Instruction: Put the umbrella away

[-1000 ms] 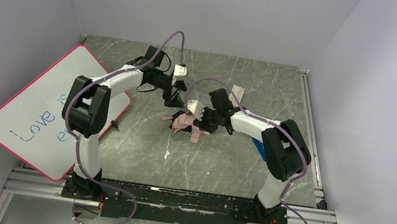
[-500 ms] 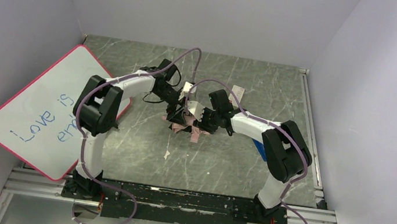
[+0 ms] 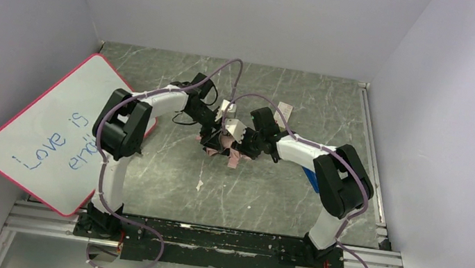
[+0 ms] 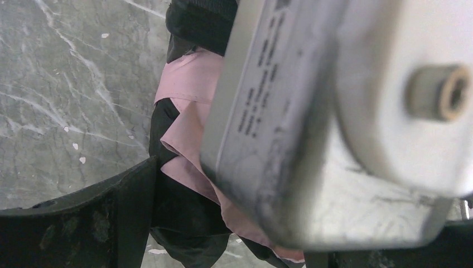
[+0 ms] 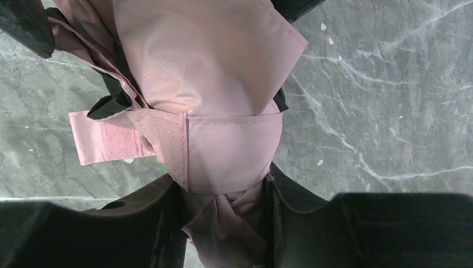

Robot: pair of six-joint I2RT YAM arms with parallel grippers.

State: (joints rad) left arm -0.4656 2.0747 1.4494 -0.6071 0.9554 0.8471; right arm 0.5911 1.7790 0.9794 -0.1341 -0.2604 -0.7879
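Umbrella (image 3: 224, 149) lies collapsed at about the centre of the surface (image 3: 267, 201), a small crumpled bundle of pink and black. Left arm (image 3: 155, 98) and right arm (image 3: 299, 148) reach in from either side and meet over it.

Right fingers (image 5: 142, 229): we see them pinching the umbrella, one black finger on each side of a fold of pink fabric, both touching it. A pink strap (image 5: 106, 144) with a fuzzy fastening patch sticks out sideways from the bundle.

Left fingers (image 4: 83, 223): down at the umbrella too, one black finger just beside the black and pink cloth. A white housing (image 4: 346, 128) close to the lens blocks most of that view, so we cannot tell whether they grip.

A pink-framed whiteboard (image 3: 46, 128) with blue writing sits tilted at the left edge, well apart from the umbrella.
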